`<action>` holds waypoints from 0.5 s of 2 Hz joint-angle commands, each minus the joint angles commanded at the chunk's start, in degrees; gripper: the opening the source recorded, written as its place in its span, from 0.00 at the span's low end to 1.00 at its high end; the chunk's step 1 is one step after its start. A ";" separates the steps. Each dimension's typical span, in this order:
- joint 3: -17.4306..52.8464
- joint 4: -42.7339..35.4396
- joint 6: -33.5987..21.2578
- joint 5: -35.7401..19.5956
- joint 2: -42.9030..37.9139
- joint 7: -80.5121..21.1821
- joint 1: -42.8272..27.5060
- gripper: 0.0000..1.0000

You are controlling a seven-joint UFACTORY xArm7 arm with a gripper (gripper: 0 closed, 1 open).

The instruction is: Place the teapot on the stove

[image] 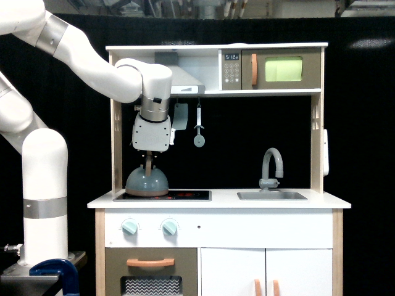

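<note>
The grey-blue domed teapot [147,180] with a tan base rim rests on the left part of the black stove [185,195], whose red burner rings glow faintly. Its light-wood handle stands upright into my gripper [149,155], which hangs directly above and is shut on the handle. The white arm reaches in from the exterior view's left.
A grey faucet [272,166] and sink basin [272,196] sit to the exterior view's right on the white counter [222,201]. A utensil [199,129] hangs from the shelf behind. The left side post [115,148] of the toy kitchen stands close to the gripper.
</note>
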State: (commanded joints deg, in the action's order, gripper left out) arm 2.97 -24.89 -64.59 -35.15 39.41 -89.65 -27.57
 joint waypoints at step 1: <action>1.01 0.70 0.38 0.63 0.41 -0.01 -0.67 1.00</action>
State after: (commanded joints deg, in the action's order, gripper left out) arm 3.98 -24.18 -64.21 -34.52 39.82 -89.66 -28.24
